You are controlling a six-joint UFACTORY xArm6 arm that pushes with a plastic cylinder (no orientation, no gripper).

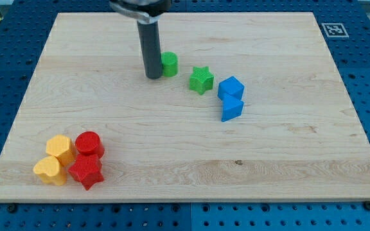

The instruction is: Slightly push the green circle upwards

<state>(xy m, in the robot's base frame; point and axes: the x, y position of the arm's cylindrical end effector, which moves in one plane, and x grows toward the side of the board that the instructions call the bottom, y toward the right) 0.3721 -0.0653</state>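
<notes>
Far down and to the view's left of my tip (153,77) sat a yellow heart (49,171), yellow hexagon (60,148), red star (86,171) and red circle (89,143). My tip, a bare rod holding nothing, touched the green circle (169,64) just on its right. Further right lay a green star (201,79), blue cube (230,87) and blue triangle (231,108)

We find no readable text, numbers or brands, one sign only, a black-and-white square fiducial marker (331,29), printed at the top right corner of the wooden board (288,160).
</notes>
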